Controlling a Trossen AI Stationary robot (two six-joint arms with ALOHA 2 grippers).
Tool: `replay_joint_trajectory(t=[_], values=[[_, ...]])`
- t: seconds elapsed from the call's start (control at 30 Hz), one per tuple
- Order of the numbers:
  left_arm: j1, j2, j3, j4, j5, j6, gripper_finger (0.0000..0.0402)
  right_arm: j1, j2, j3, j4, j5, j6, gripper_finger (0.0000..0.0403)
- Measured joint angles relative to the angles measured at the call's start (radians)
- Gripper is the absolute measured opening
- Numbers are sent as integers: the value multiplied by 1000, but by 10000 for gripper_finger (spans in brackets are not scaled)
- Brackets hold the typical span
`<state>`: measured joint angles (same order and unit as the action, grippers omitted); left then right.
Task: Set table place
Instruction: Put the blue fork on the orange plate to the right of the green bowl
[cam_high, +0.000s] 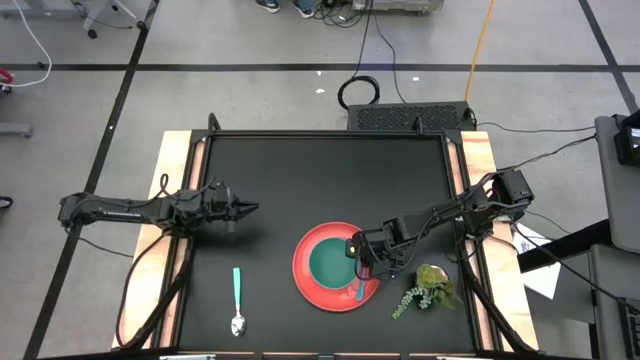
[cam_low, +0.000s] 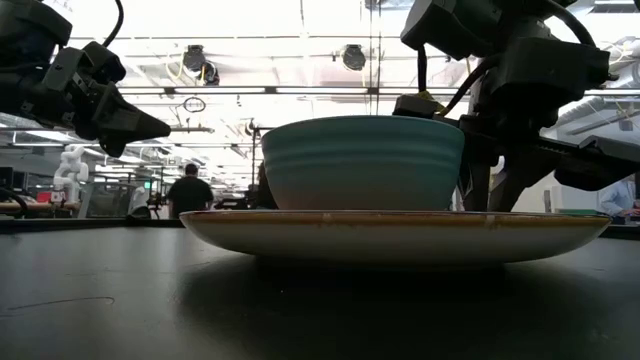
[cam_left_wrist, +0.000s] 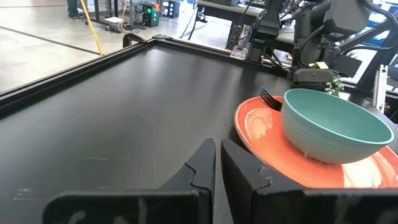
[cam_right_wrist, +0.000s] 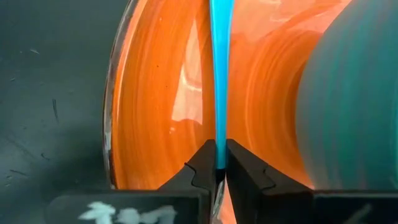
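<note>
The red plate (cam_high: 310, 285) lies on the black table (cam_high: 300, 170) at the near middle, with the green bowl (cam_high: 328, 262) standing in it. Both also show in the left wrist view: the plate (cam_left_wrist: 261, 137) and the bowl (cam_left_wrist: 336, 124). My right gripper (cam_high: 359, 262) stands over the plate's right part, beside the bowl, shut on the teal-handled fork (cam_high: 360, 291). The fork's tines (cam_left_wrist: 270, 99) show past the bowl. The teal-handled spoon (cam_high: 237, 300) lies flat on the table near the front left. My left gripper (cam_high: 245, 210) is shut and empty above the table's left part. My right gripper pinches the fork's teal handle (cam_right_wrist: 217, 146) between its two fingertips, at the handle's end nearer the tines. The fingers come from above, pointing down, and lie across the handle. The fork lies about level over the plate (cam_right_wrist: 161, 93), right of the bowl (cam_right_wrist: 354, 93). Whether it rests on the plate, I cannot tell.
A leafy green sprig (cam_high: 425, 290) lies on the table right of the plate, near the pale wooden side strip (cam_high: 480, 170). The far half of the table shows bare black surface. People stand in the room beyond the table (cam_low: 190, 190).
</note>
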<state>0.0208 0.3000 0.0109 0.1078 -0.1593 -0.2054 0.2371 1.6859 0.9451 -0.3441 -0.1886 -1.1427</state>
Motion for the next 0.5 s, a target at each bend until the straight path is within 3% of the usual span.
replay_joint_trajectory(t=[0.5], values=[[0, 0, 0, 0, 0, 0, 31, -1, 0, 0, 3, 0, 5, 27]])
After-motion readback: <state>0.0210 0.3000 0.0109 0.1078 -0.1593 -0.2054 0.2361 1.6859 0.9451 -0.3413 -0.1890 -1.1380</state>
